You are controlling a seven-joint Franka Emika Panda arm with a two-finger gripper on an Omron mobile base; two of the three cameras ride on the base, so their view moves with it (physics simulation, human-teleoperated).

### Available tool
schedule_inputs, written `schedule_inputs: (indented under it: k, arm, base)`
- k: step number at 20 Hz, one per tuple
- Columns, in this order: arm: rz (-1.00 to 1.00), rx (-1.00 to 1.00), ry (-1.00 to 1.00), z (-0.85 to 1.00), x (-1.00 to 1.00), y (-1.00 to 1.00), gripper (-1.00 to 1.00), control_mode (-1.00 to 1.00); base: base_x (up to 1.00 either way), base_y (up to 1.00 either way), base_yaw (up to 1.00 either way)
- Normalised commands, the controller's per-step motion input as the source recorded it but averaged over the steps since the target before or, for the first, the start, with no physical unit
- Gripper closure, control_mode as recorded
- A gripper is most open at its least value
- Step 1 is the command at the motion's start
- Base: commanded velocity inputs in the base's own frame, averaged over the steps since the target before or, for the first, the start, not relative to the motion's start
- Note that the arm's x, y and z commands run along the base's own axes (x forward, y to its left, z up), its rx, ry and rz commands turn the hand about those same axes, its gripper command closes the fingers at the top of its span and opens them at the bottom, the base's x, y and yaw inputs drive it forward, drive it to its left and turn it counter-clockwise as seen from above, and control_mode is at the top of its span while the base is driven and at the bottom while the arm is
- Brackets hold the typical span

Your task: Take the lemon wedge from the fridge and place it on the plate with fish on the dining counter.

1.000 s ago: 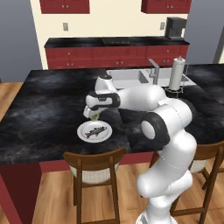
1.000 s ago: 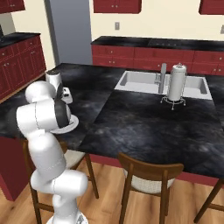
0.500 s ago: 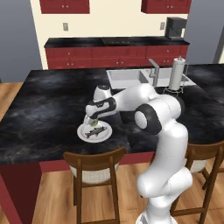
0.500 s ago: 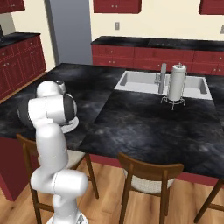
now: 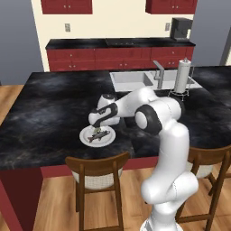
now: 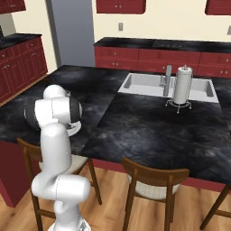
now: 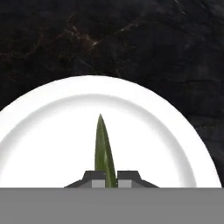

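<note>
Hovering low over the small round white plate with fish (image 5: pixel 97 136) near the front edge of the black marbled dining counter (image 5: pixel 45 122), the two-finger gripper (image 7: pixel 106 178), clamped on the thin yellow-green lemon wedge (image 7: pixel 103 148), executes placement; release follows.

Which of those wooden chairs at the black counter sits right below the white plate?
The leftmost wooden chair in the left base view; the round white plate with fish lies just above its backrest. The others stand farther right.

White plate (image 7: pixel 52 113); green lemon wedge (image 7: pixel 103 148); black marbled counter (image 7: pixel 131 39).
</note>
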Motion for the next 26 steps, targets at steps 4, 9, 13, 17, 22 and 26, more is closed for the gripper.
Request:
schedule_inputs:
  k: [4,9,13,17,22,26]
  arm:
    - [0.11,0.00,0.00,-0.20,0.32,0.00,1.00,-1.00]
    - [0.01,0.00,-0.01,0.03,0.02,0.00,-1.00,-1.00]
    - [0.00,0.00,0.00,0.94,0.00,0.24,-1.00,-1.00]
    - [-0.03,0.03,0.00,1.00,-0.54,0.00,-1.00,-1.00]
    - [-0.01,0.16,-0.01,0.83,-1.00,-0.86,-1.00,-1.00]
    - [-0.03,0.10,-0.05,0.65,-1.00,-0.75,-1.00,-1.00]
  base:
    - [0.00,0.00,0.00]
    - [0.00,0.00,0.00]
    - [0.00,0.00,0.00]
    - [0.00,0.00,0.00]
    - [0.00,0.00,0.00]
    - [0.00,0.00,0.00]
